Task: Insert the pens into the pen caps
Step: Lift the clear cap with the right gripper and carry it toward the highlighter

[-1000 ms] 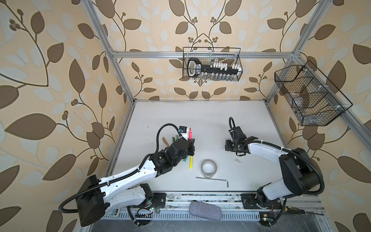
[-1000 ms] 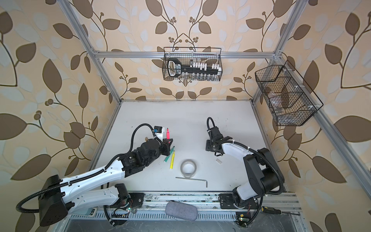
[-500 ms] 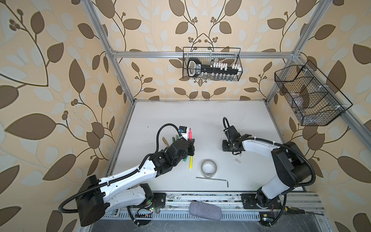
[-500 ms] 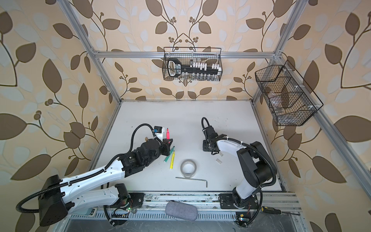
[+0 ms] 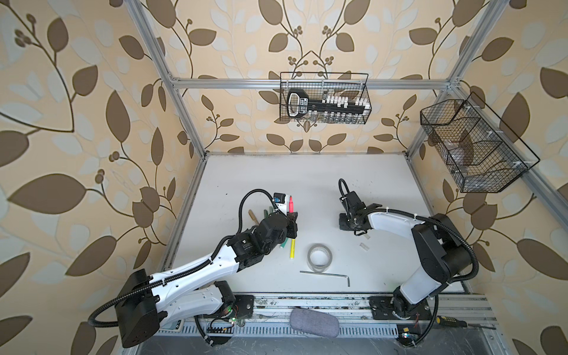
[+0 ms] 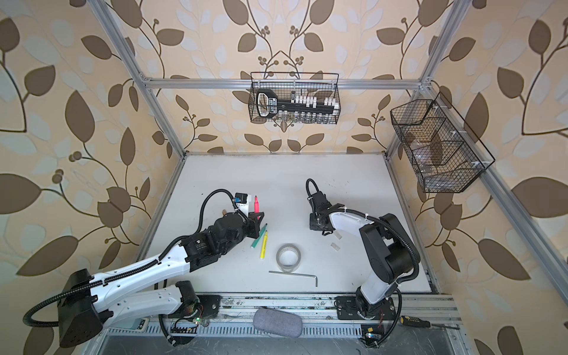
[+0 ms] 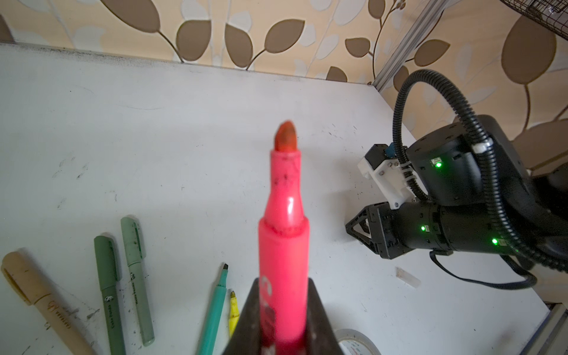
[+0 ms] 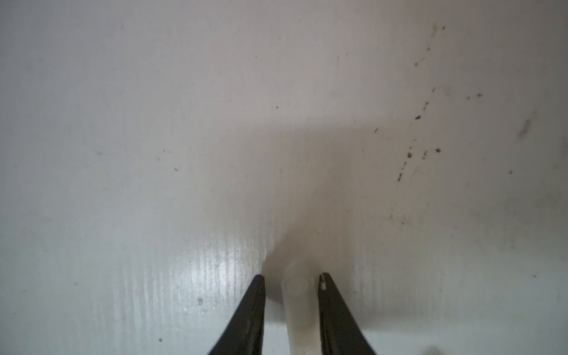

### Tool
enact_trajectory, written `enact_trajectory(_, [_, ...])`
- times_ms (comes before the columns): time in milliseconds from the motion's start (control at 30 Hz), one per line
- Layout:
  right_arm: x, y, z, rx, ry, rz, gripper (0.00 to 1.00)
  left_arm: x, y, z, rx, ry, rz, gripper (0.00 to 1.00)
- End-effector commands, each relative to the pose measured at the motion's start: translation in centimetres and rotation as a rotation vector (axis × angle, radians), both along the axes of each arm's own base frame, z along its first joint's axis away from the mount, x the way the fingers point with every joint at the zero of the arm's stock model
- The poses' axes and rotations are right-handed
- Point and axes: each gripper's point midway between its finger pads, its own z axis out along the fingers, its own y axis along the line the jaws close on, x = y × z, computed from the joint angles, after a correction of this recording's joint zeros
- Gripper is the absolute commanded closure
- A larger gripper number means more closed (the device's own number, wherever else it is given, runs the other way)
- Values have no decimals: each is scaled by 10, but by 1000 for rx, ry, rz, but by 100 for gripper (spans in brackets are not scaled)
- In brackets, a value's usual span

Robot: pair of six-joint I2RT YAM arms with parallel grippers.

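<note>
The right gripper [image 8: 292, 276] has narrowed around a clear cap [image 8: 297, 310], seemingly not pinching it yet, while the left gripper [image 7: 282, 285] clamps the pink marker [image 7: 284, 246] that awaits capping.

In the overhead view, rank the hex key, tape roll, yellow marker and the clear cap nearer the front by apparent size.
1. hex key, longest
2-3. tape roll and yellow marker: look about alike
4. clear cap, smallest

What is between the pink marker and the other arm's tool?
Nothing but bare white table lies between the pink marker and the right tool, as the left wrist view shows.
</note>
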Motion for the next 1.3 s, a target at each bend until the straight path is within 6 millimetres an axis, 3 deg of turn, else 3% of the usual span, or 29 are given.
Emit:
enact_trajectory(0, [-14,-4,-13,-35,71,8,72,3,-2,30,-57,-50,1,100])
enact_trajectory(600, [-15,-8,-2,-28,32,-6,83,1,-5,32,-76,-34,-9,100])
enact_trajectory(767, [-20,-15,14,29,-18,-57,84,-12,-21,40,-176,10,-103,100])
enact_trajectory(933, [-25,-8,61,88,-125,-83,84,-20,-37,40,-239,48,-174,100])
enact_trajectory(1267, [-30,49,175,381,-396,-81,83,-22,-68,26,-314,124,-259,100])
